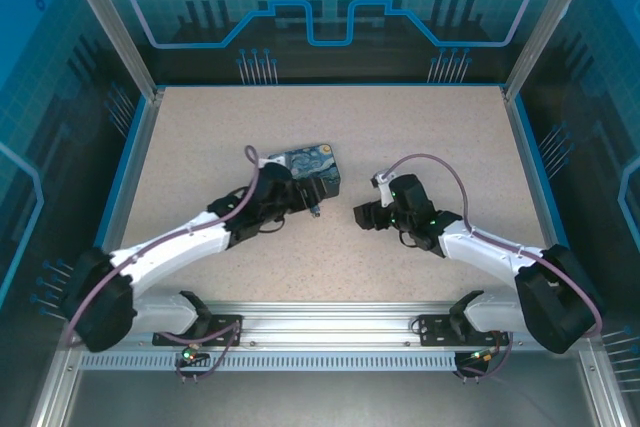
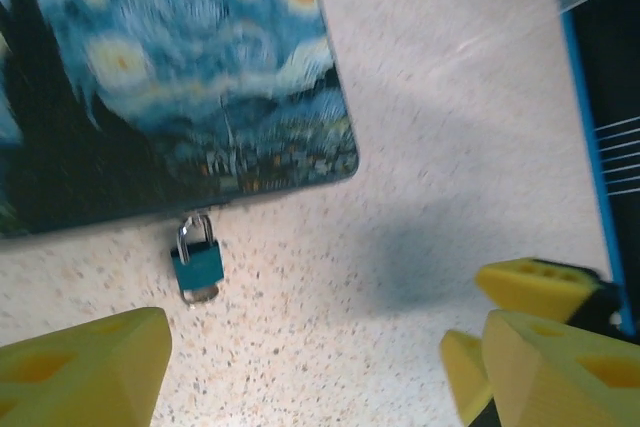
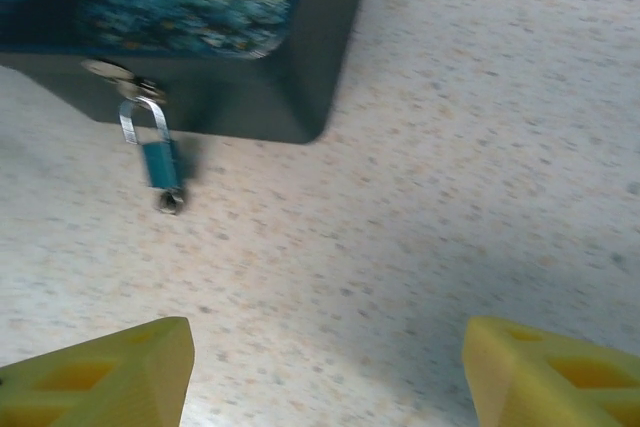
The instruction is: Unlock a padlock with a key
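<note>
With my left gripper point(image 2: 310, 367) and right gripper point(image 3: 325, 377) both open and empty, the padlock point(image 3: 160, 162) hangs from the box point(image 3: 250, 97), the key point(image 3: 168, 203) apparently inserted; whether it's unlocked I cannot tell.

Small teal-bodied padlock point(image 3: 160, 162), shiny metal shackle; starry-night-print box point(image 2: 180, 77), glossy lid, matt dark sides; speckled tabletop point(image 3: 450, 147), matt.

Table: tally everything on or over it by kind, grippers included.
painted box: 1
padlock: 1
key: 1
grippers: 2 (left gripper, right gripper)
Total: 5
</note>
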